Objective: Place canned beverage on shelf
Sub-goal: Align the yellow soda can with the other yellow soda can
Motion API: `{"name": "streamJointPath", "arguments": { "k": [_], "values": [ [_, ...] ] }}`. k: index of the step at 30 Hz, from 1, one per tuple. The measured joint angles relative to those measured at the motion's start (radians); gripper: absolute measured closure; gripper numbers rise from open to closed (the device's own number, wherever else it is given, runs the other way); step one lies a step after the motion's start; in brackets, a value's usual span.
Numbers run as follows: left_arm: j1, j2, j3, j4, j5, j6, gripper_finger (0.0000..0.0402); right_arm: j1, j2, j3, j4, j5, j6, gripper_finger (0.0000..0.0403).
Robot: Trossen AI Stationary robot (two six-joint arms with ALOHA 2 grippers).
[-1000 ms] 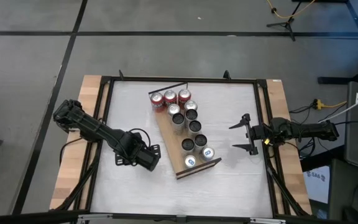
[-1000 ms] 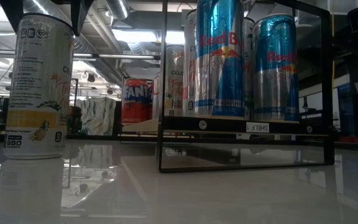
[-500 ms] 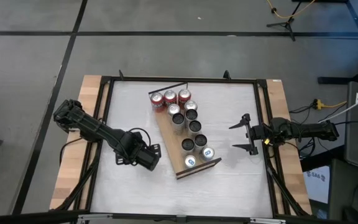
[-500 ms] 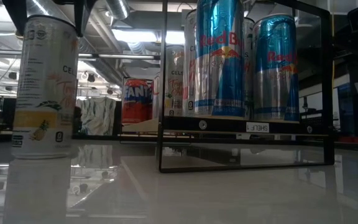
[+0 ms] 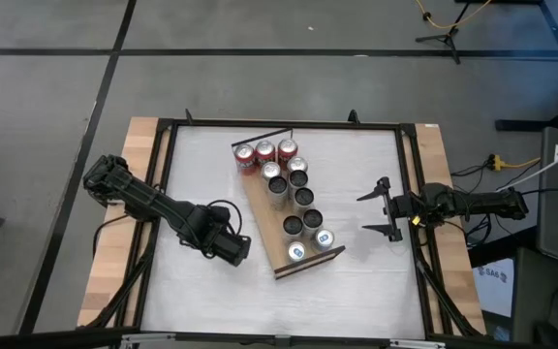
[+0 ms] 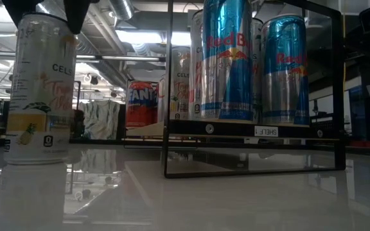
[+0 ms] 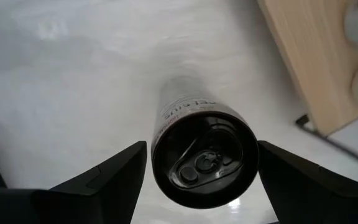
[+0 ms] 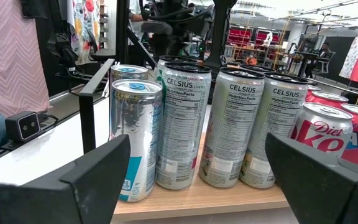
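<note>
A tall white Celsius can [image 6: 40,90] stands upright on the white tabletop, left of the shelf; its dark top shows in the left wrist view [image 7: 204,158]. My left gripper [image 5: 229,247] is over it, shut on its top end. The shelf [image 5: 264,218] is a light-brown board lying slantwise mid-table, with several cans on it: red Fanta cans [image 5: 264,152] at its far end and Red Bull cans [image 5: 310,242] at its near end. My right gripper [image 5: 387,208] waits open and empty at the table's right edge, facing the shelf. My left gripper pinches the can's top end between its two fingers, one finger [image 7: 114,171] on each side of the rim [image 7: 156,155]. The fingers come from above, pointing down. The can is upright; whether its bottom [image 6: 37,157] rests on the table or is just clear, I cannot tell.
A thin black rail [image 5: 260,136] closes the shelf's far end and a black frame [image 6: 249,138] its near end. Bare board runs along the shelf's left side, beside my left gripper. The tabletop has a black frame [image 5: 163,194] and wooden side strips.
My left gripper has turned a little in place, with the can. The can has stayed upright and turned about its own axis, so more of its label faces the low camera.
</note>
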Motion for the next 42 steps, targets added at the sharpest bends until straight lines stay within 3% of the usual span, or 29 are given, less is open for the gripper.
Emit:
{"name": "streamJointPath", "arguments": {
  "k": [21,29,32,42],
  "values": [
    [0.000,0.000,0.000,0.003,0.001,0.936,0.0112,0.000,0.000,0.000,0.000,0.001,0.000,0.0036],
    [0.000,0.000,0.000,0.002,0.001,1.248,0.0112,0.000,0.000,-0.001,-0.012,0.075,0.000,0.0036],
    [0.000,0.000,0.000,0.002,0.000,1.314,0.0112,0.000,0.000,-0.001,-0.014,0.088,0.000,0.0036],
    [0.000,0.000,0.000,0.002,0.000,1.317,0.0111,0.000,0.000,-0.001,-0.014,0.096,0.000,0.0036]
  ]
}}
